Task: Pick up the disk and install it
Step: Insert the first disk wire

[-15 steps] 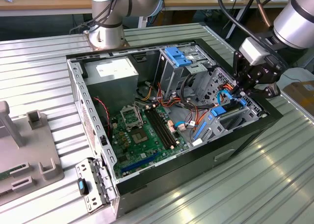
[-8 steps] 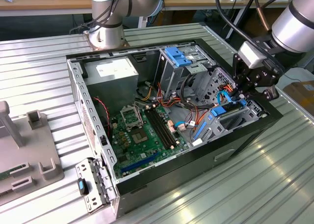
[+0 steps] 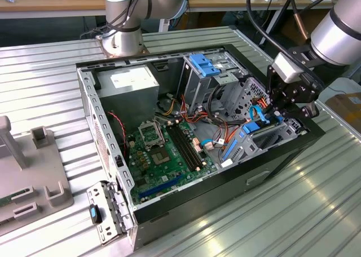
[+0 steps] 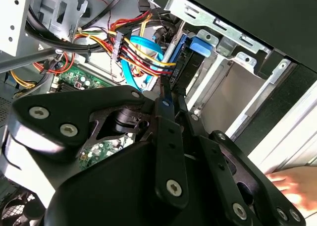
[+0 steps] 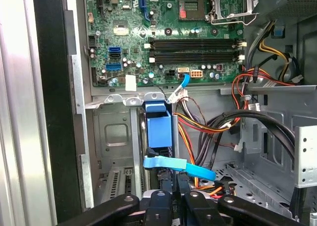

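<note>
Blue-bracketed disk point(image 5: 158, 132) stands edgewise in bay (upright), just beyond pincer point(image 5: 171, 196).

I can read no words, numbers or signs here. The white label point(image 3: 131, 79) on the power-supply box point(image 3: 148, 89) carries print, though it is too fine for me to make out in the exterior view. The motherboard point(image 5: 163, 18) has small white markings in my first wrist view (specks rather than letters). The disk point(image 5: 157, 129) shows no lettering I can make out.
</note>
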### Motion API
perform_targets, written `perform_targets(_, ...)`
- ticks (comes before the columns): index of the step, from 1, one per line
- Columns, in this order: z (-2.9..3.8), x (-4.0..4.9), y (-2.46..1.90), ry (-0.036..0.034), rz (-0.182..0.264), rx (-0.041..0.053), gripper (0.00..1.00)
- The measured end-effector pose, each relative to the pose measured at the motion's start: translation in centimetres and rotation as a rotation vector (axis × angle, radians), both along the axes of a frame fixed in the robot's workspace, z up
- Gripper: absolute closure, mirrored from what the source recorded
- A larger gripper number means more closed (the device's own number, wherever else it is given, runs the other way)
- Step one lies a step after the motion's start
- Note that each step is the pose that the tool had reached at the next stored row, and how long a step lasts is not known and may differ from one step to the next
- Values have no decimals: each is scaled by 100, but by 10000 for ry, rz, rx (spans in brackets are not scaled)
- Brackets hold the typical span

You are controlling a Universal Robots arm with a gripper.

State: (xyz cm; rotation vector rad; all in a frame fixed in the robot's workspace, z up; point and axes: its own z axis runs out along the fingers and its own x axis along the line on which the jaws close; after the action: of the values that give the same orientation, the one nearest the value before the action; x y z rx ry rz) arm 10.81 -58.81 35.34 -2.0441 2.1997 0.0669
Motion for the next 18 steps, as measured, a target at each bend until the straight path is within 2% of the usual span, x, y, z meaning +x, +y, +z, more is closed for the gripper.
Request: perform_targets(18, -77, -2, -4, 0, -131, -6, 84)
